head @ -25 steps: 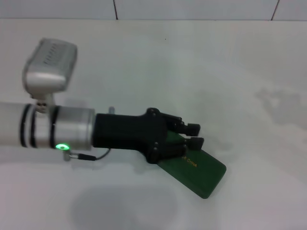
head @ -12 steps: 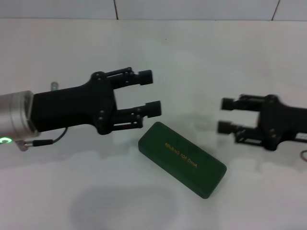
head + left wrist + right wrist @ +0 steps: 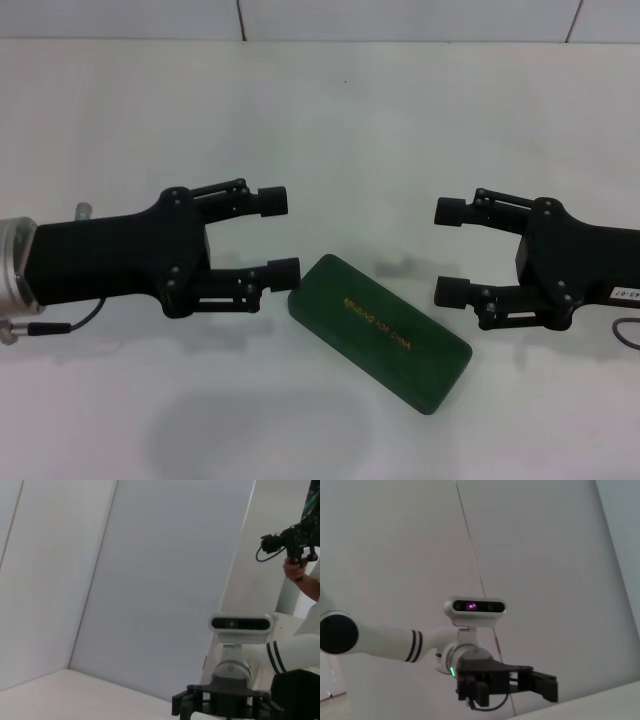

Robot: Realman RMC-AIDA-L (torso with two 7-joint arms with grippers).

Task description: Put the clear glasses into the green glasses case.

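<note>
With the green glasses case (image 3: 380, 346) shut on the desk (image 3: 400, 130) and no clear glasses visible, the empty, wide-open left hand (image 3: 278, 236) at its 9 o'clock and right hand (image 3: 448, 252) at 3 could shove it aside.

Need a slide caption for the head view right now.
Closed green glasses case on the white table, between open left gripper and open right gripper.

We saw the shut green glasses case (image 3: 380, 332) lying between the open left gripper (image 3: 275, 235) and open right gripper (image 3: 449, 252); bare table (image 3: 330, 130) lay beyond.
</note>
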